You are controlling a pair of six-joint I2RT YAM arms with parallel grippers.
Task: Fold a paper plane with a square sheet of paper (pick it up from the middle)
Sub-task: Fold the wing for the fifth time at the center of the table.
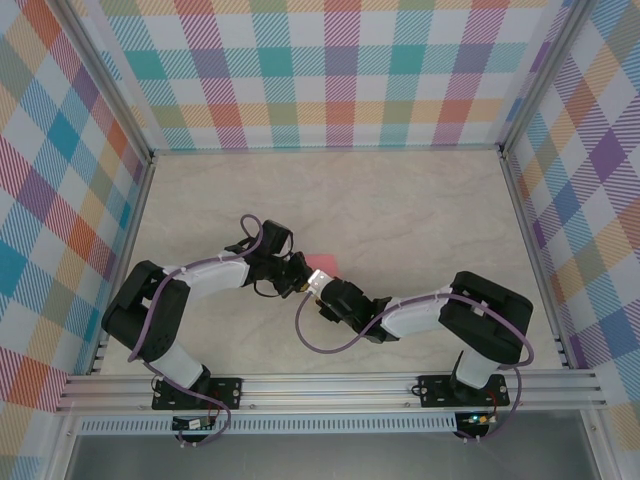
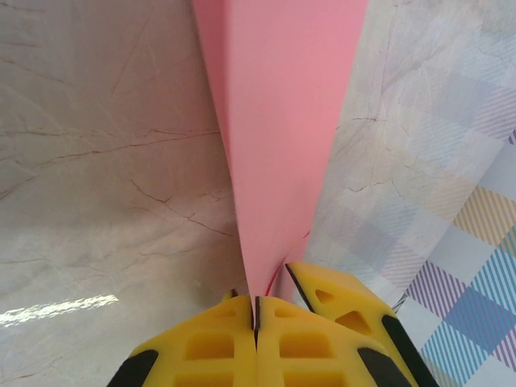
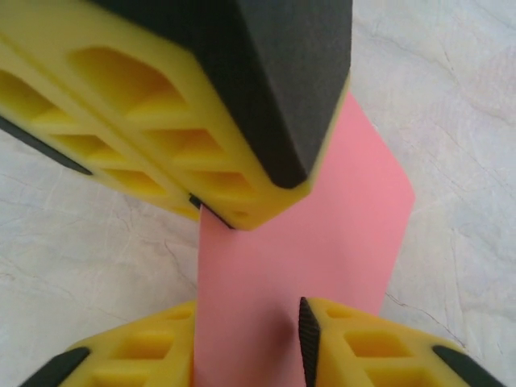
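Midway across the table (image 1: pixel 420 210), toward its near side, the left gripper (image 2: pixel 256 322) is clamped shut on the narrow end of the square sheet of paper (image 2: pixel 282 145), which runs away from it as a folded, tapering pink strip. The right gripper (image 3: pixel 250 322) meets it from the right, jaws apart with the paper between them; whether they touch it cannot be told.
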